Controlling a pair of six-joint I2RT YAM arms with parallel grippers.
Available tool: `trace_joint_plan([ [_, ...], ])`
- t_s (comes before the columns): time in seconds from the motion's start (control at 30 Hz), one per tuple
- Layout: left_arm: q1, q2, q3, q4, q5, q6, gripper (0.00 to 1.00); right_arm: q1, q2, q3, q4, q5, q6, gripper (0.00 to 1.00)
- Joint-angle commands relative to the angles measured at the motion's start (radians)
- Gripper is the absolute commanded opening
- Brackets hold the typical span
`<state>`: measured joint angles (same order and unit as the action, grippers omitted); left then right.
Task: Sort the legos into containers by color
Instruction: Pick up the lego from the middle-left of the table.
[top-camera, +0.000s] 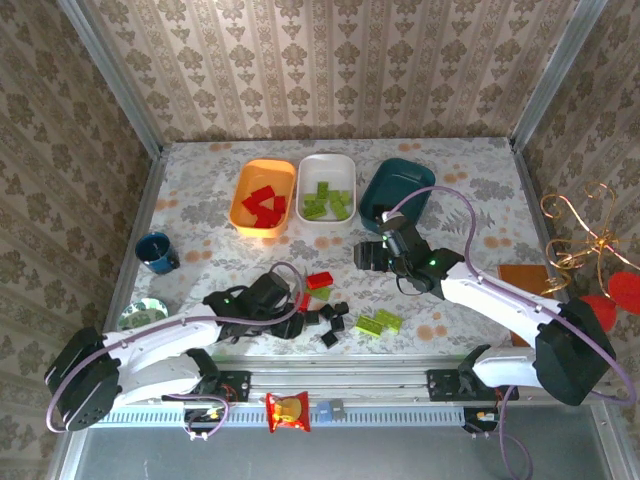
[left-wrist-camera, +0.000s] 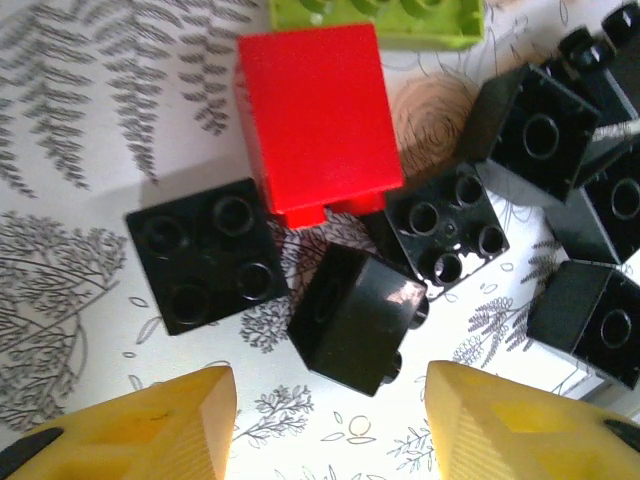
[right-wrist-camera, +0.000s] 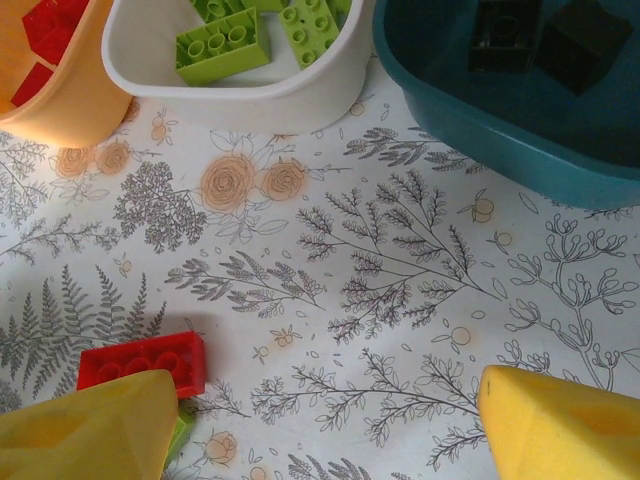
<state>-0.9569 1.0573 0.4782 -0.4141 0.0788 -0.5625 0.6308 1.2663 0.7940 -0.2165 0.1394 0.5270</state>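
The table (top-camera: 480, 170) carries three trays in a row at its far side. From left to right, the orange tray (top-camera: 243, 190) contains red bricks (top-camera: 264, 205), the white tray (top-camera: 325, 160) contains green bricks (top-camera: 328, 203), and the teal tray (top-camera: 400, 180) contains black bricks (right-wrist-camera: 540, 40). The right gripper (top-camera: 365, 255) hovers near the teal tray, jaws wide apart, holding nothing. The left gripper (top-camera: 300, 300) sits low over loose black bricks (top-camera: 325, 320) near the front edge, jaws parted either side of one tilted black brick (left-wrist-camera: 355, 320), not clamped on it. A loose red brick (top-camera: 320, 281) lies just beyond the cluster. Loose green bricks (top-camera: 378, 322) lie to its right.
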Motion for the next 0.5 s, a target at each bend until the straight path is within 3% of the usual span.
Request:
trace_joint_plan([
  [0.0,-0.013,0.031,0.020,-0.006,-0.025,-0.002,0.53,-0.005,-0.026,-0.013,-0.025,0.037,0.001,0.81],
  [0.47,-0.015,0.183,0.083,0.079,-0.067,0.102,0.51,-0.008,-0.067,-0.030,-0.040,0.045,0.002,0.81],
])
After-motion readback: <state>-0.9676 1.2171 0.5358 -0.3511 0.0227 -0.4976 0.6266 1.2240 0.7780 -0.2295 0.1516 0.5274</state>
